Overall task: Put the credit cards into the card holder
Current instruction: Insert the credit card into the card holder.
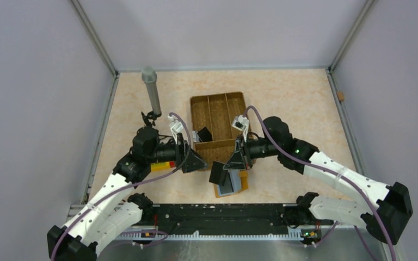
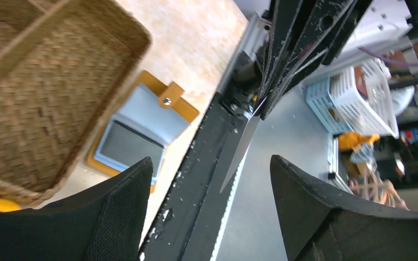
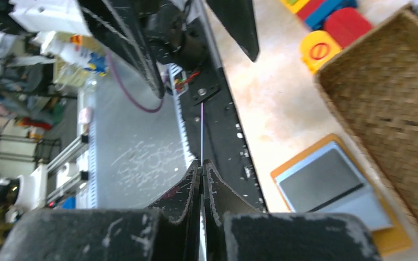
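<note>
The card holder [image 1: 233, 185] lies open on the table in front of the woven tray [image 1: 217, 117], tan-orange outside and light blue inside, with a grey card [image 3: 320, 178] lying in it. My right gripper [image 1: 231, 164] is shut on a dark card [image 1: 217, 173] and holds it above the holder's left edge. The right wrist view shows that card edge-on [image 3: 202, 130] between the closed fingertips [image 3: 195, 179]. My left gripper [image 1: 200, 162] is open and empty, just left of the held card [image 2: 242, 147]. The holder [image 2: 171, 100] shows its snap tab. Another dark card [image 1: 204, 134] leans in the tray.
The woven tray [image 2: 49, 92] stands close behind both grippers. A grey cylinder [image 1: 151, 89] stands at the back left. Yellow, red and blue toy blocks [image 3: 326, 32] lie left of the tray. The black rail [image 1: 217, 215] runs along the near edge.
</note>
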